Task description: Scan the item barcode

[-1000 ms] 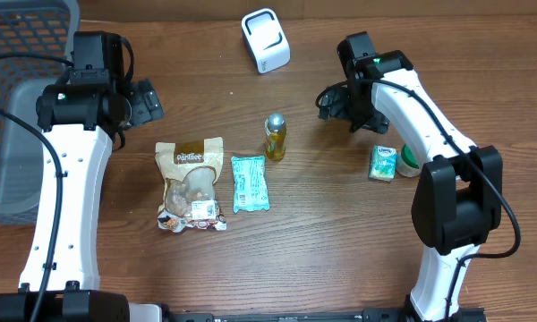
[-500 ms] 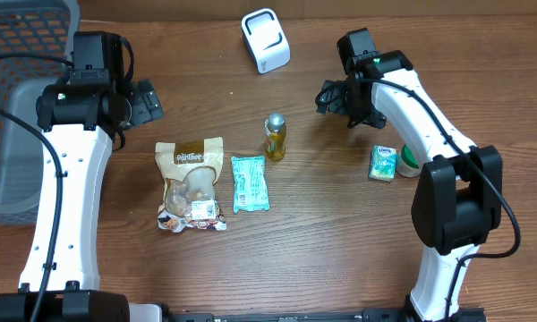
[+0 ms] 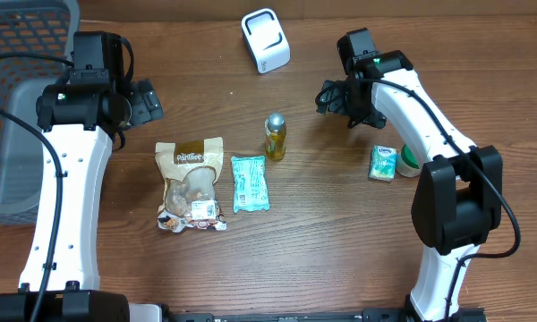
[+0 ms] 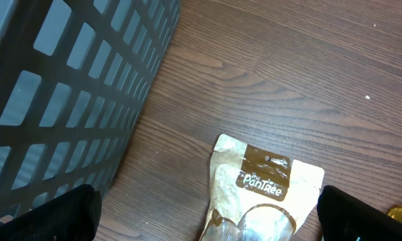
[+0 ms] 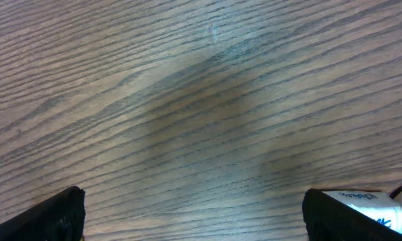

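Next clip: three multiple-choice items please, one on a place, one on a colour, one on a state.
1. Where is the white barcode scanner? A) in the basket B) on the table beyond the bottle C) held in the air
2. What colour is the packet beside the PanTree pouch? A) teal B) red C) black
3. The left end effector is: A) shut on the bottle B) shut on the pouch C) open, empty
Answers: 1 B, it stands alone on the wood; 2 A, the overhead view shows teal; 3 C, its fingers stand wide apart, gripping nothing.
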### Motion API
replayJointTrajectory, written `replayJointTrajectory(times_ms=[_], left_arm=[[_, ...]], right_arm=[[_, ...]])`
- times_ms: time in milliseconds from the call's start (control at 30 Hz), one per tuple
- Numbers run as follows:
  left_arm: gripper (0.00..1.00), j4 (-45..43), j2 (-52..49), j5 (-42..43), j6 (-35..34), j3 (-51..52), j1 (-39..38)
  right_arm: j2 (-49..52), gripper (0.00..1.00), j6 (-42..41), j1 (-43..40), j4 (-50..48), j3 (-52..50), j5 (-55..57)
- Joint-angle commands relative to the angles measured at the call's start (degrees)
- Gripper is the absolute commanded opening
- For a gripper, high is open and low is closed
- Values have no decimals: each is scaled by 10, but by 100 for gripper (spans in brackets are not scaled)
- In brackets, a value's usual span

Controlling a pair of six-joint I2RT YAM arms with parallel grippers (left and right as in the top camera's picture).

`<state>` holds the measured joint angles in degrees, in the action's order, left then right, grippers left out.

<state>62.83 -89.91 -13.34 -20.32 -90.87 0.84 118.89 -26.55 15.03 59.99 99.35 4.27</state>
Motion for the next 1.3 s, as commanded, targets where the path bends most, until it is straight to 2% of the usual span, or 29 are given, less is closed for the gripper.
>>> replayJointTrajectory(times_ms=[0,733,1067,1267], left_arm=[[100,0,2,-5,15,-3,-1],[100,0,2,-5,15,-3,-1],[99,0,2,-5,15,-3,-1],[99,0,2,-5,15,-3,-1]], right_arm=[[0,100,0,1,-3,10,-1],[0,100,0,1,-3,10,-4],[0,100,0,1,35,10,-49],[-14,84,0,-5,66,12,-44]])
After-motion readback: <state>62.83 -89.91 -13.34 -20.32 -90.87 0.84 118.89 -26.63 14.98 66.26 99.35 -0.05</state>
